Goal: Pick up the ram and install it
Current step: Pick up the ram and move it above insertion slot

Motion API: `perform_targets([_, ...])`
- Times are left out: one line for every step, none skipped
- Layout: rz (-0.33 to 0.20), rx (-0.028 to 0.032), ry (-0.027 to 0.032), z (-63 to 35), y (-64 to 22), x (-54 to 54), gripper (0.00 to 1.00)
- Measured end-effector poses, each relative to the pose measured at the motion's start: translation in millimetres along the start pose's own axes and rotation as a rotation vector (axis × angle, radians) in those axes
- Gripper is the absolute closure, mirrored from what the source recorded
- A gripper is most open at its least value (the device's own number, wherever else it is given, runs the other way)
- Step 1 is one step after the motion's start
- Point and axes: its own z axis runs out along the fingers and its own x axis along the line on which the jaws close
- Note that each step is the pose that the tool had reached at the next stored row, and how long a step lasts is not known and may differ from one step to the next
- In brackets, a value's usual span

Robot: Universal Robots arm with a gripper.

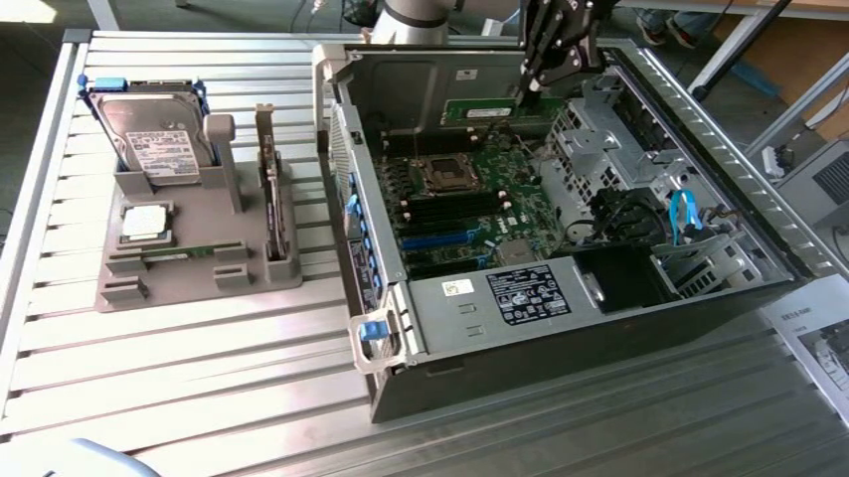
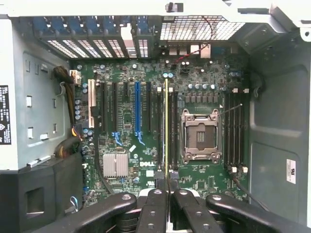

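Observation:
My gripper (image 1: pixel 535 92) is shut on the ram (image 1: pixel 494 111), a long green stick held level above the open computer case (image 1: pixel 743 298). It hangs over the far part of the motherboard (image 1: pixel 511 214), apart from it. In the wrist view the ram (image 2: pixel 166 126) shows edge-on as a thin line running out from the gripper (image 2: pixel 167 188). It lies lengthwise over the black memory slots (image 2: pixel 159 127) beside the empty processor socket (image 2: pixel 200 136).
A grey holder (image 1: pixel 166 273) on the slatted table at the exterior view's left carries a hard drive (image 1: pixel 149 139), a silver processor chip (image 1: pixel 143 223) and an upright expansion card (image 1: pixel 272 194). Drive cages and cables (image 1: pixel 683 214) crowd the case's right side. More memory slots (image 2: pixel 235 127) flank the socket.

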Motion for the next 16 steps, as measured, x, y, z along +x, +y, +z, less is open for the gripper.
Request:
perform_targets([0.000, 0.0000, 0.0000, 0.0, 0.0, -1.2, 0.88])
perform_targets([0.000, 0.0000, 0.0000, 0.1, 0.0, -2.4, 0.88])
perform_targets([0.000, 0.0000, 0.0000, 0.1, 0.0, -3.7, 0.88])
perform_targets([0.000, 0.0000, 0.0000, 0.1, 0.0, -4.8, 0.88])
perform_targets([0.000, 0.0000, -0.0001, 0.2, 0.1, -5.9, 0.88])
perform_targets([0.000, 0.0001, -0.0001, 0.2, 0.1, -6.9, 0.88])
perform_targets([0.000, 0.0000, 0.0000, 0.2, 0.0, -8.0, 0.88])
perform_targets([0.000, 0.0000, 0.0000, 0.2, 0.1, -9.0, 0.88])
perform_targets([0.000, 0.0000, 0.0000, 0.2, 0.1, -10.1, 0.88])
perform_targets([0.000, 0.0000, 0.0000, 0.2, 0.1, -11.2, 0.88])
perform_targets([0.000, -0.0001, 0.0000, 0.2, 0.1, -12.2, 0.88])
perform_targets([0.000, 0.0000, 0.0000, 0.2, 0.1, -12.6, 0.88])
perform_targets([0.000, 0.0000, 0.0000, 0.2, 0.1, -12.6, 0.88])
perform_targets([0.000, -0.0001, 0.0000, 0.2, 0.1, -12.6, 0.88])
perform_targets([0.000, 0.0000, -0.0001, 0.3, 0.1, -12.6, 0.88])
perform_targets([0.000, 0.0000, -0.0001, 0.4, 0.1, -12.6, 0.88])
